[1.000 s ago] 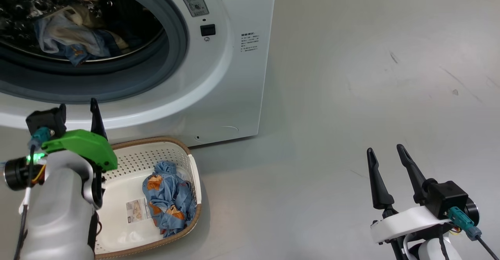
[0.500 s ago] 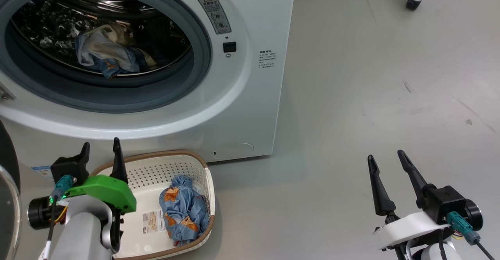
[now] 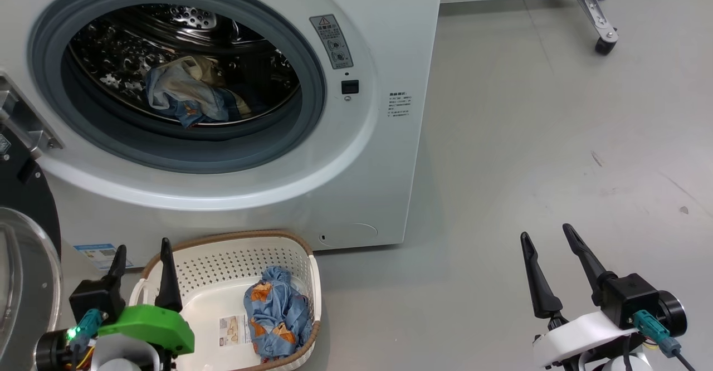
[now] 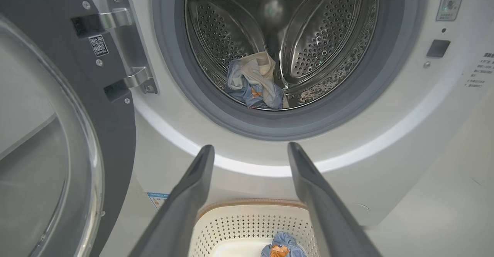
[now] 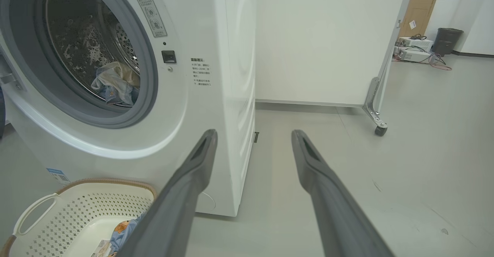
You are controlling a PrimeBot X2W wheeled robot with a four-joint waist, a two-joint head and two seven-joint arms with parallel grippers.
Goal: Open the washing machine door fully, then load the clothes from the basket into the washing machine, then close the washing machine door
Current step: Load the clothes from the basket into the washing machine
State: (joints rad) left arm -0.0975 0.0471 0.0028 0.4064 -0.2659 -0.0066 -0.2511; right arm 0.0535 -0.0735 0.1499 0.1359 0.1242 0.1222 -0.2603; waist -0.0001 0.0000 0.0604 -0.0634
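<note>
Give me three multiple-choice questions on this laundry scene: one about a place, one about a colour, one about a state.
1. Where does the basket stand?
A. on the floor before the washing machine
B. inside the drum
C. on top of the machine

2. The basket's rim is:
A. red
B. brown
C. black

3. The washing machine door is:
A. shut
B. missing
C. swung open

Answers:
1 A, it sits below the machine's front.
2 B, a woven brown band edges it.
3 C, it hangs aside on its hinge, with clothes visible inside.
</note>
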